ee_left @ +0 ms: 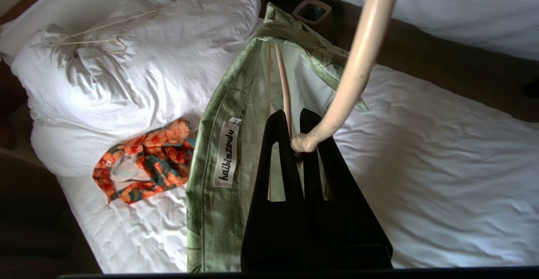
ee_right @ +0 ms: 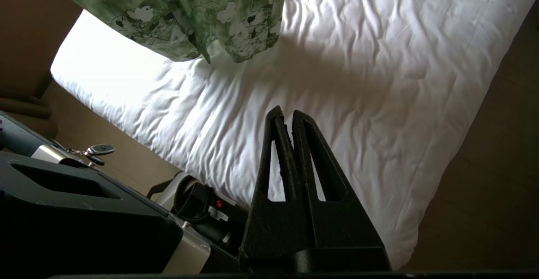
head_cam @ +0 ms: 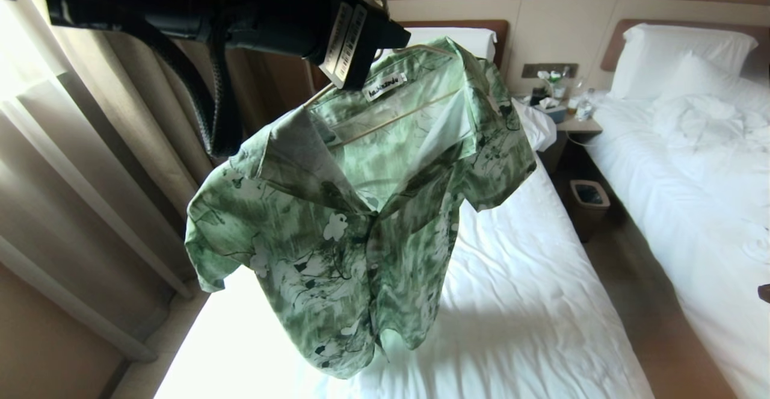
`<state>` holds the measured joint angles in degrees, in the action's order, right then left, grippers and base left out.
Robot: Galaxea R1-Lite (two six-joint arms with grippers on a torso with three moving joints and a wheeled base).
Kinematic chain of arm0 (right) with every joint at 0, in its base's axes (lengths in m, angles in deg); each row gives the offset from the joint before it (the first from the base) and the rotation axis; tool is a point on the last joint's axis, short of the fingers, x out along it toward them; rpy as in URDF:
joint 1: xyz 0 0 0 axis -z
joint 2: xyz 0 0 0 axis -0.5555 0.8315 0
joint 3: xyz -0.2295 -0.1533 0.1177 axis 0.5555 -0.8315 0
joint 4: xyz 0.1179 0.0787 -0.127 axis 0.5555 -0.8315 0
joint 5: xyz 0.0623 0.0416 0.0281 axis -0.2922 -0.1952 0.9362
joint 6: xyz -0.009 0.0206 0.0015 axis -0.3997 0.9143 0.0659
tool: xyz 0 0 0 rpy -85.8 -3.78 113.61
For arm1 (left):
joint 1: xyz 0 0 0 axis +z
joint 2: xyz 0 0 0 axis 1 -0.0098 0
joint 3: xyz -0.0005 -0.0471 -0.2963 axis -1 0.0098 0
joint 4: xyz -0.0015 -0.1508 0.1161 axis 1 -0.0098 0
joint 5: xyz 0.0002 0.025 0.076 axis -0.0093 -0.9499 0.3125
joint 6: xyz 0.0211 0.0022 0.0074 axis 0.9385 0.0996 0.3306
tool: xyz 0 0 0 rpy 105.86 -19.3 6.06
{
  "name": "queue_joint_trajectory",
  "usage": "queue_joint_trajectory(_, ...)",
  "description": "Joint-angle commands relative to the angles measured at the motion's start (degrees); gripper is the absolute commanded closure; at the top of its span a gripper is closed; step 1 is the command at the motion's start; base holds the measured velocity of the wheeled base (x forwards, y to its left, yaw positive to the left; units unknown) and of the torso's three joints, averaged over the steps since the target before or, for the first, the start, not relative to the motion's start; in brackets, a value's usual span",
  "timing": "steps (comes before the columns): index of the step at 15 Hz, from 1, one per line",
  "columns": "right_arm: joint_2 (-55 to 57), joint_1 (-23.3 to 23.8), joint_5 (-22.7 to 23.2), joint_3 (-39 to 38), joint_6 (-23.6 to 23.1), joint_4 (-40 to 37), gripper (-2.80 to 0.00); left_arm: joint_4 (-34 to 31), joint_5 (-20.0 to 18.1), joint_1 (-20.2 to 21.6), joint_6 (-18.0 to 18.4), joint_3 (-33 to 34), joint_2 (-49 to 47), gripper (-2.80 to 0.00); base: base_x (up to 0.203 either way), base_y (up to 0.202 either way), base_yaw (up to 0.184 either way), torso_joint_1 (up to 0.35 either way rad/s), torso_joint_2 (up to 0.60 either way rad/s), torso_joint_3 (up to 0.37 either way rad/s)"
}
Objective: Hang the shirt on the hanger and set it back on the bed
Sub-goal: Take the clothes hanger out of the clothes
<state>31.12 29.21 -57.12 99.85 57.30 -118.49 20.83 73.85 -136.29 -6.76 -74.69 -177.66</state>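
Observation:
The green flower-print shirt (head_cam: 337, 224) hangs in the air on the cream wire hanger (head_cam: 391, 121), above the bed (head_cam: 529, 278). My left gripper (ee_left: 292, 117) is shut on the hanger (ee_left: 358, 60) at the base of its hook, just above the shirt's collar and white neck label (ee_left: 227, 152). My left arm (head_cam: 240, 8) reaches in from the upper left. The shirt's hem (ee_right: 189, 14) hangs clear of the sheet (ee_right: 358, 81). My right gripper (ee_right: 286, 115) is shut and empty, low over the foot of the bed, away from the shirt.
An orange patterned garment (ee_left: 143, 165) lies below the white pillows (ee_left: 126, 60), and a spare wire hanger (ee_left: 97, 30) rests on them. To the right are a nightstand (head_cam: 571, 122), a waste bin (head_cam: 588, 197) and a second bed (head_cam: 692, 164). Curtains (head_cam: 90, 146) hang on the left.

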Motion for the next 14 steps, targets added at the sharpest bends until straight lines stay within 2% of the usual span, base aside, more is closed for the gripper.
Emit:
queue_joint_trajectory(1, 1.5, -0.1, 0.2, 2.2, 0.0, 0.7, 0.0, -0.1, 0.0, -0.6, -2.8, 0.0, 0.0, 0.0, 0.0, 0.0, 0.0, 0.0, 0.0, 0.0)
queue_joint_trajectory(2, 2.7, -0.1, 0.2, 3.5, 0.2, 1.4, 0.0, -0.1, 0.0, -1.0, -3.8, 0.0, 0.0, 0.0, 0.0, 0.0, 0.0, 0.0, 0.0, 0.0)
queue_joint_trajectory(5, 10.9, -1.3, 0.4, 11.9, 4.5, 4.0, 0.0, -1.6, 0.6, -4.5, -12.4, 0.0, 1.3, 0.0, 0.0, 0.0, 0.0, 0.0, 0.0, 0.0)
queue_joint_trajectory(7, 16.5, -3.8, 0.1, 18.7, 6.8, 4.1, 0.0, -3.0, 3.3, -7.3, -18.1, 0.0, 2.4, 0.0, 0.0, 0.0, 0.0, 0.0, 0.0, 0.0)
queue_joint_trajectory(9, 21.3, -8.5, -2.8, 23.9, 7.7, 4.3, 0.0, -3.1, 6.5, -8.4, -22.5, 0.1, 2.5, 0.0, 0.0, 0.0, 0.0, 0.0, 0.0, 0.0)
queue_joint_trajectory(13, 27.6, -18.0, -11.2, 32.9, 8.0, 4.4, 0.0, -3.2, 7.4, -8.8, -23.7, 0.1, 3.1, 0.0, 0.0, 0.0, 0.0, 0.0, 0.0, 0.0)
queue_joint_trajectory(14, 28.4, -19.2, -12.1, 35.1, 8.1, 4.1, -2.8, -3.2, 7.4, -8.7, -23.7, 0.2, 2.8, 0.0, 0.0, 0.0, 0.0, 0.0, 0.0, 0.0)
